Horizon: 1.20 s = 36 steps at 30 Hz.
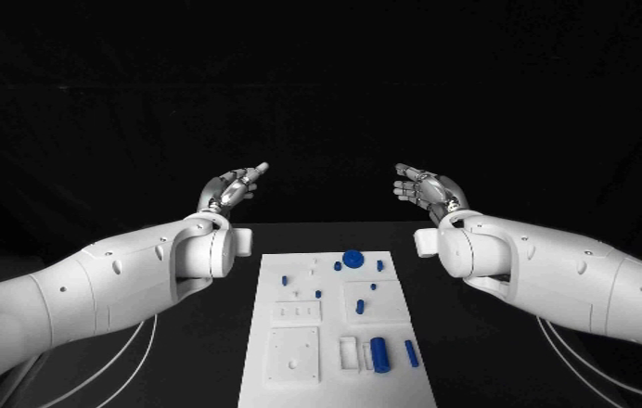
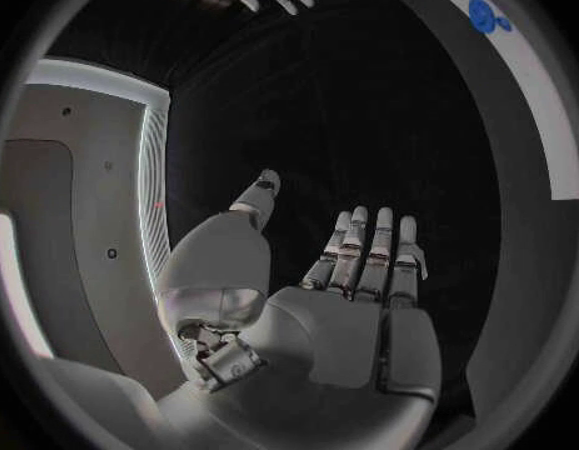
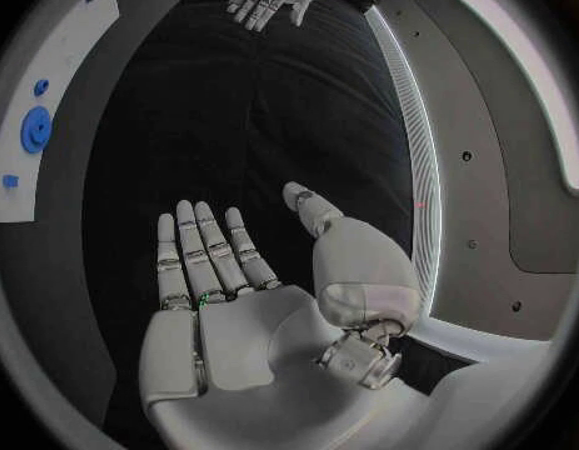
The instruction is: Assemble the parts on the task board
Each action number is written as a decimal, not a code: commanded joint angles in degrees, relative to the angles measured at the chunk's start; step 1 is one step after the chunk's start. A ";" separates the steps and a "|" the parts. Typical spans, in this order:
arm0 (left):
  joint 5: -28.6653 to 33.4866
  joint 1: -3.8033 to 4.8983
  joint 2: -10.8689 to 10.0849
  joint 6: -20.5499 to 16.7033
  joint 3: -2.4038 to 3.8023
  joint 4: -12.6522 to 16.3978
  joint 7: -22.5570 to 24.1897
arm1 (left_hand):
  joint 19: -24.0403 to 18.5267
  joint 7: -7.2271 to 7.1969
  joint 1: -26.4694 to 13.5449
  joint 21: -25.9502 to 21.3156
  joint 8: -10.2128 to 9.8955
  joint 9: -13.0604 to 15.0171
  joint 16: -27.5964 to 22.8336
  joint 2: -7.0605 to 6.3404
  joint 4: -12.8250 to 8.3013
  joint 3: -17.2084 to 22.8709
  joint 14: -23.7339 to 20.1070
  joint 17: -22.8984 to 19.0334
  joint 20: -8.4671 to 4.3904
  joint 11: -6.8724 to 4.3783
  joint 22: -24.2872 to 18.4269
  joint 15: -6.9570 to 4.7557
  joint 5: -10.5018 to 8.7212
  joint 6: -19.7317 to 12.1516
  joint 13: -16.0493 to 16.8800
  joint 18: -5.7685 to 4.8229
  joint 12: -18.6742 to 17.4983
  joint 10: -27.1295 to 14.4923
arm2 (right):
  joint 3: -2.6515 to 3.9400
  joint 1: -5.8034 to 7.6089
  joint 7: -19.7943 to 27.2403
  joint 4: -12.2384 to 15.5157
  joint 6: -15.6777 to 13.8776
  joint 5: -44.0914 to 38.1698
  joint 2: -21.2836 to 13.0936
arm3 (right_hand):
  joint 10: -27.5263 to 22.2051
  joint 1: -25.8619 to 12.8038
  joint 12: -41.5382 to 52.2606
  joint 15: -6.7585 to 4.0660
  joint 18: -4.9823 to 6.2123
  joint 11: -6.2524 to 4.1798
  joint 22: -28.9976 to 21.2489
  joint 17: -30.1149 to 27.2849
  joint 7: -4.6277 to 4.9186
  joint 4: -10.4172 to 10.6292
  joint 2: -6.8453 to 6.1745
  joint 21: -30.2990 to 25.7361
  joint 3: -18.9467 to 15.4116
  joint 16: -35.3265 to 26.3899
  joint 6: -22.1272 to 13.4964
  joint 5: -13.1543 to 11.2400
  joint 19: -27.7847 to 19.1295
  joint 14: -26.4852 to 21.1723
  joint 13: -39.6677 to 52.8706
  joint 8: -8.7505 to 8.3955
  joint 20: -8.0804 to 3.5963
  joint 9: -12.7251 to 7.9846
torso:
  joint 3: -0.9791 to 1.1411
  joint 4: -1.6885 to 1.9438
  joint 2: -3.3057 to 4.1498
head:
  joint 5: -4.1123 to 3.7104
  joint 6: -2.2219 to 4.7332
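Nothing grabbed yet here: both the silver left hand [image 1: 230,188] and the silver right hand [image 1: 429,187] are held up past the far end of the flat white rectangular task board [image 1: 305,352], fingers spread, palms facing each other, holding nothing. The board sits mid-table with its long axis running away from the robot. On it, a round blue disc part [image 1: 352,258] sits near the far end and a stubby blue cylinder part [image 1: 380,354] lies near the close end, lengthwise along the board. I'd say bring one hand down slowly over a single piece and pinch across its short side, not the ends.
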 commanded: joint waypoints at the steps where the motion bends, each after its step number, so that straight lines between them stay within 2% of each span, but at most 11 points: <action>1: 1.72 1.55 1.14 7.84 -0.73 -3.25 -4.53 | 0.86 0.25 2.02 0.64 0.80 0.88 0.72 0.01 -0.13 0.70 1.14 0.79 0.27 0.25 2.66 0.12 0.41 0.99 0.19 -0.41 0.34 1.41 | -0.61 1.51 -7.39 -3.33 12.74 -2.41 0.90 | 4.53 4.90 0.71 0.64 1.86 0.69 2.44 1.08 5.01 -4.30 -1.09 0.47 2.30 1.69 3.21 -0.44 2.70 3.64 0.28 1.57 0.46 0.75 | -0.01 -0.01 0.00 | 0.01 0.01; 7: 2.28 3.52 2.47 10.45 -1.94 -7.19 -6.23 | 1.00 0.40 2.20 0.95 0.84 0.93 0.78 0.15 -0.08 0.52 1.19 0.86 0.14 0.33 2.65 0.10 0.42 1.03 0.20 -0.41 0.36 1.46 | -1.74 3.81 -10.95 -8.00 18.33 -3.14 2.14 | 8.42 9.35 1.07 0.07 3.10 -0.14 1.93 1.32 4.58 -7.08 -2.76 0.52 5.56 2.77 6.53 -4.89 5.48 6.93 0.28 2.69 0.69 0.71 | -0.01 -0.01 0.00 | 0.01 0.01; 11: 2.30 3.61 2.53 10.56 -2.00 -7.37 -6.30 | 1.36 0.74 2.52 1.45 1.00 1.03 0.95 0.40 -0.05 0.26 1.44 1.00 -0.16 0.52 2.62 0.10 0.42 1.29 0.27 -0.41 0.52 1.87 | -1.91 4.16 -11.50 -8.72 19.18 -3.26 2.33 | 10.47 11.00 1.19 -0.42 4.04 -0.74 1.38 1.43 4.25 -7.97 -3.34 0.60 7.06 3.33 8.31 -5.81 7.79 8.84 0.27 3.13 0.84 0.59 | -0.01 -0.01 0.00 | 0.01 0.01; 12: 2.36 2.88 2.06 11.66 -2.01 -7.03 -6.35 | 1.47 0.84 2.67 1.59 1.07 1.07 1.02 0.51 -0.08 0.19 1.55 1.05 -0.26 0.59 2.61 0.08 0.42 1.42 0.30 -0.41 0.58 2.06 | -1.90 3.84 -11.73 -12.23 17.81 -20.45 3.94 | 11.17 11.40 1.32 -0.63 4.35 -0.98 1.22 1.50 4.06 -8.12 -3.47 0.66 7.45 3.57 8.97 -6.16 8.58 9.50 0.32 3.36 0.85 0.61 | -0.14 0.16 -0.11 | 0.39 -0.38; 18: 2.29 2.88 0.92 12.23 -2.03 -5.59 -5.63 | 4.02 1.68 4.70 3.21 2.47 1.62 2.41 1.79 -0.83 0.02 4.09 1.72 -1.02 1.42 2.48 0.32 0.49 4.35 0.64 -0.31 1.42 4.63 | -1.90 3.07 -11.24 -14.21 16.87 -29.64 5.42 | 15.06 13.54 1.75 -1.62 6.13 -2.28 0.18 1.73 3.31 -8.45 -4.44 0.88 9.59 4.63 12.47 -7.75 13.29 13.17 0.37 4.19 1.02 0.45 | -0.37 0.05 -0.18 | 0.74 -0.29; 21: 1.80 2.89 0.26 13.79 -2.04 -4.63 -5.54 | 7.11 2.41 6.21 4.55 3.40 1.90 3.81 2.22 -1.70 0.35 6.81 2.25 -1.83 2.37 2.36 0.67 0.67 6.64 1.04 0.39 2.44 7.11 | -1.89 2.95 -10.83 -14.53 16.04 -35.92 5.97 | 15.97 13.78 1.76 -1.94 6.51 -2.56 -0.14 1.77 3.13 -8.44 -4.57 0.77 9.95 4.82 13.27 -7.96 14.36 14.04 0.33 4.28 1.10 0.34 | -0.28 0.12 -0.05 | 0.95 -0.21; 24: 1.70 2.90 -0.98 15.86 -2.06 -2.35 -5.66 | 16.57 4.76 6.77 8.37 4.84 2.10 7.76 3.01 -2.17 0.58 14.89 3.58 -4.12 4.71 1.89 1.02 0.42 11.17 2.09 3.10 5.19 13.59 | -1.87 2.68 -10.17 -14.79 14.47 -43.24 6.80 | 18.90 14.41 2.50 -3.65 7.87 -3.63 -0.41 2.81 2.70 -8.31 -5.21 1.66 10.86 6.60 15.68 -8.00 18.42 18.04 0.55 4.95 1.09 0.43 | -0.12 0.16 0.17 | 0.99 -0.10; 27: -0.79 2.91 -2.08 16.54 -2.07 0.32 -5.23 | 17.45 4.96 6.71 8.45 4.87 2.01 7.91 3.20 -2.26 0.49 15.51 3.53 -4.28 4.85 1.60 0.89 0.47 11.71 2.12 3.28 5.38 14.35 | -1.86 2.26 -10.20 -14.70 12.91 -51.10 7.26 | 19.63 14.49 2.53 -4.22 7.93 -3.87 -0.56 3.19 2.53 -8.29 -5.42 1.92 11.12 7.00 16.30 -7.94 19.81 19.11 0.53 5.01 0.89 0.41 | -0.17 0.25 0.45 | 0.79 -0.03; 29: -2.36 2.91 -2.58 16.67 -2.09 1.87 -4.65 | 18.44 5.07 7.27 8.74 5.63 2.24 8.75 3.46 -2.65 0.72 17.23 3.81 -4.52 4.63 1.49 0.77 0.56 13.37 2.64 3.55 6.62 16.87 | -1.85 2.12 -10.43 -14.47 12.52 -55.06 7.54 | 21.31 15.29 3.14 -6.21 7.93 -4.56 -0.21 4.41 2.15 -8.15 -6.18 3.73 12.09 9.07 17.83 -8.41 23.93 22.88 0.80 5.64 -0.11 0.71 | -0.28 0.52 0.73 | 0.74 0.19; 32: -3.42 2.91 -3.31 16.92 -2.12 3.91 -4.54 | 23.01 4.39 9.05 9.94 6.19 1.78 10.35 3.77 -5.20 1.08 22.15 4.30 -5.50 3.40 0.84 -0.61 0.54 16.88 2.95 4.35 8.14 21.74 | -1.85 2.10 -10.61 -13.57 12.20 -61.22 7.33 | 23.78 15.95 2.87 -10.65 7.93 -5.48 -0.21 8.70 1.55 -7.99 -7.59 7.93 14.45 13.69 19.88 -8.66 35.00 32.36 0.73 5.60 -4.01 0.86 | -0.45 1.09 1.24 | 0.66 0.28; 36: -5.14 2.91 -4.97 17.09 -2.12 6.97 -4.35 | 24.31 3.96 9.68 10.00 6.12 1.28 10.32 4.05 -6.91 1.25 23.59 4.19 -5.87 2.88 0.37 -1.03 0.58 18.50 2.74 4.24 8.27 23.57 | -1.85 2.09 -10.71 -13.59 11.97 -67.49 8.13 | 24.87 16.90 2.46 -12.56 7.93 -6.86 1.52 12.99 1.34 -8.44 -8.16 13.09 14.33 19.26 20.71 -8.75 45.06 41.13 0.62 5.37 -7.80 0.92 | -0.73 1.90 2.11 | 0.34 0.31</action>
